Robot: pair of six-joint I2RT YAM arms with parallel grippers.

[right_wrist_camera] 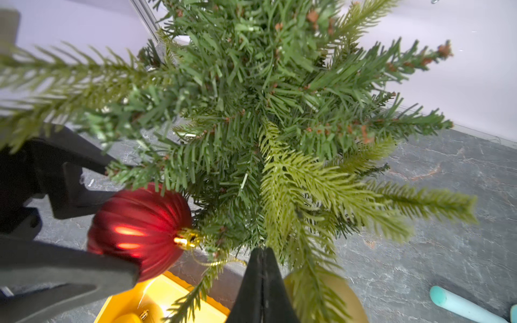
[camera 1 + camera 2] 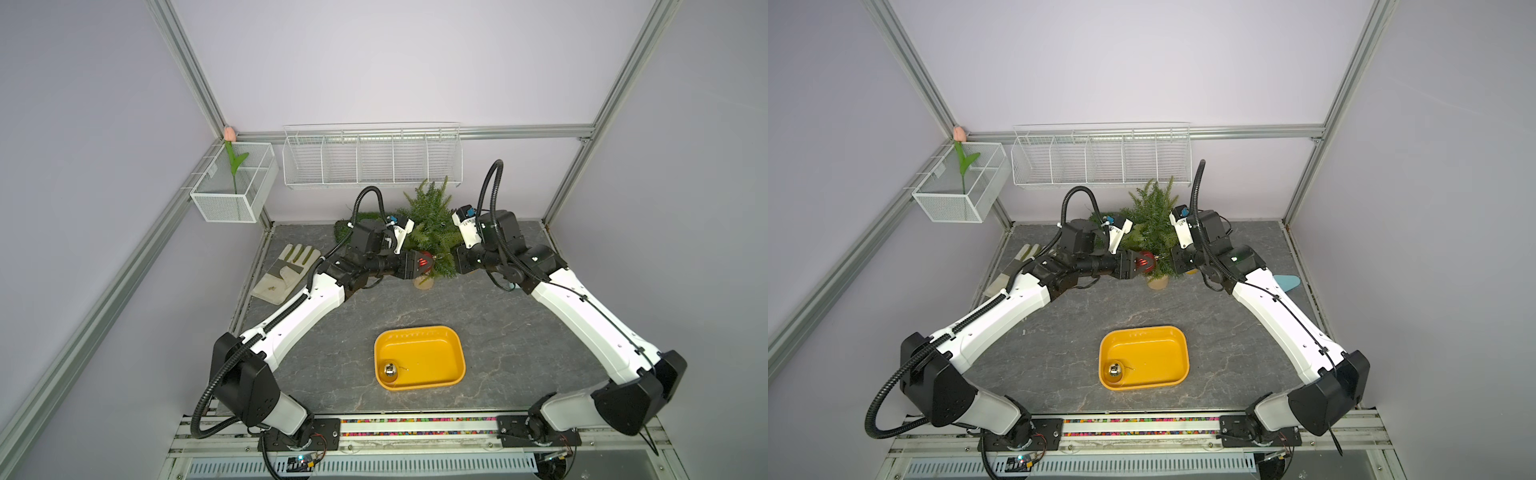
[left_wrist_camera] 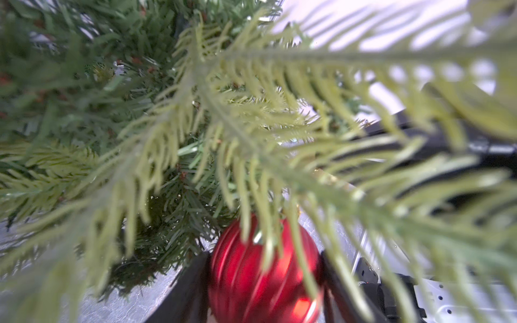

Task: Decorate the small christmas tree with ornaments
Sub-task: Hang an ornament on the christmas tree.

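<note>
**Item:** red ornament (image 1: 134, 223), clamped between the part-open jaws of the left tool (image 2: 419, 264). It sits low against the small christmas tree (image 2: 430, 224), which stands at the back of the counter (image 2: 478, 316).

**Right tool** (image 1: 261, 276): jaws pressed together, tips among the low needles; whether it holds anything is unclear.

**Handling:** probably best to thread the gold loop (image 1: 215, 263) over a firm branch tip before letting go.

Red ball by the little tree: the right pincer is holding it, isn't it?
Not the right one. The left pincer is holding the red ball by the little tree. You can see it in a top view.
</note>
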